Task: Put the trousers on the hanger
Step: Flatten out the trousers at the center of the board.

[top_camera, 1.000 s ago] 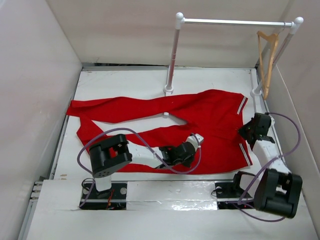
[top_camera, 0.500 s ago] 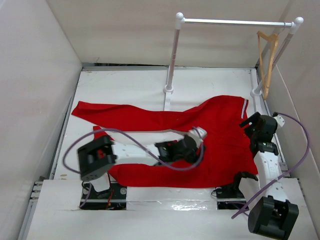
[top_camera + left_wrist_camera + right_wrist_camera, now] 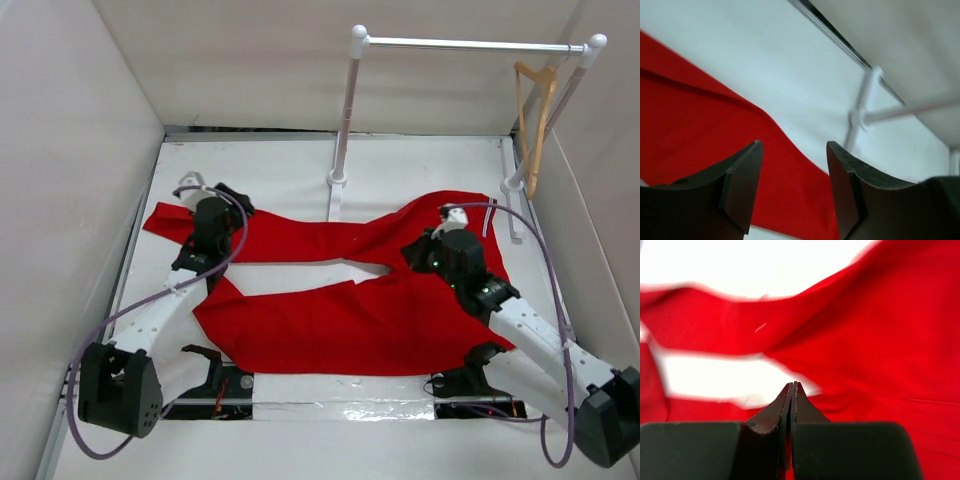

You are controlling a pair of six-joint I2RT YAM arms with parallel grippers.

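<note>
Trousers point(image 3: 340, 320) are lying flat across the table point(image 3: 420, 160), legs toward nine o'clock, the hanger point(image 3: 537, 120) hanging at two o'clock. We are holding the left gripper point(image 3: 794, 150) parted and empty and the right gripper point(image 3: 792, 385) pinched closed on nothing visible. We are judging that both should be reopening wide and biting one cloth edge squarely

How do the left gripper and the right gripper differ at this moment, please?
The left gripper has its jaws apart with nothing between them; the right gripper has its jaws pressed shut. The left gripper is high over the back leg of the trousers, by the cloth's edge; the right gripper is over the wider waist part on the right. Both are over the red cloth.
</note>
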